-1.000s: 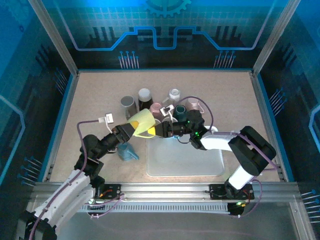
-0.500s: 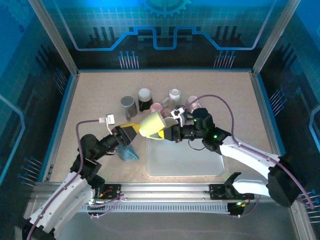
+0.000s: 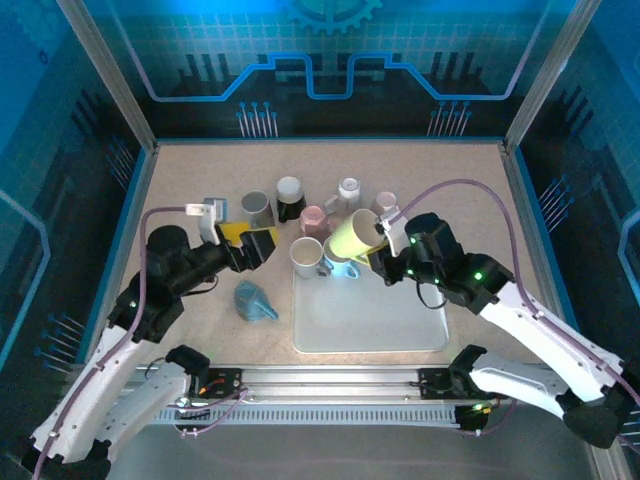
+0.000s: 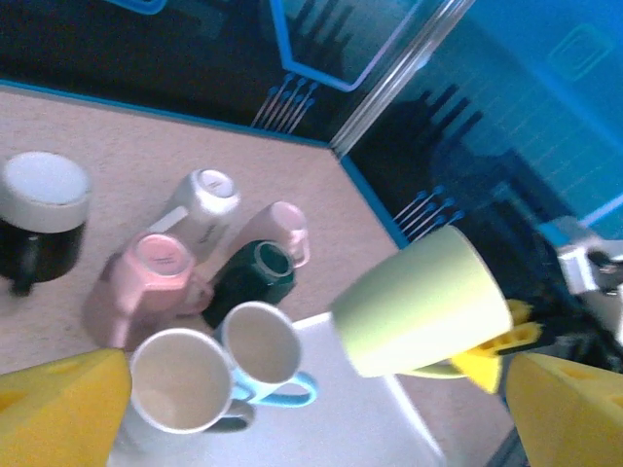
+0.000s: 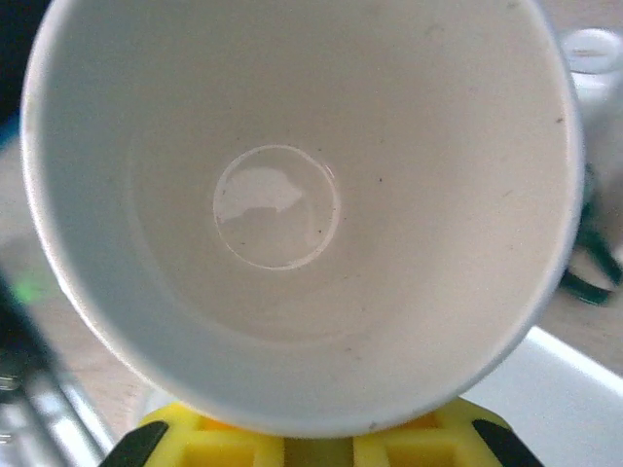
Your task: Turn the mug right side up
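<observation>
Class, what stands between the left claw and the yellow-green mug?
In the top view, an upright white mug stands between the left claw and the yellow-green mug.

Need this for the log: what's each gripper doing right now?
Left gripper: open, holding nothing.
Right gripper: shut on the yellow mug.

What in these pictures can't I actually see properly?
- Right wrist view: the yellow-green mug blocks most of what lies behind it.
- Left wrist view: the bottom edge cuts off both yellow fingers of the left gripper.
- Top view: the yellow-green mug gets in the way of the light blue mug's opening.
</observation>
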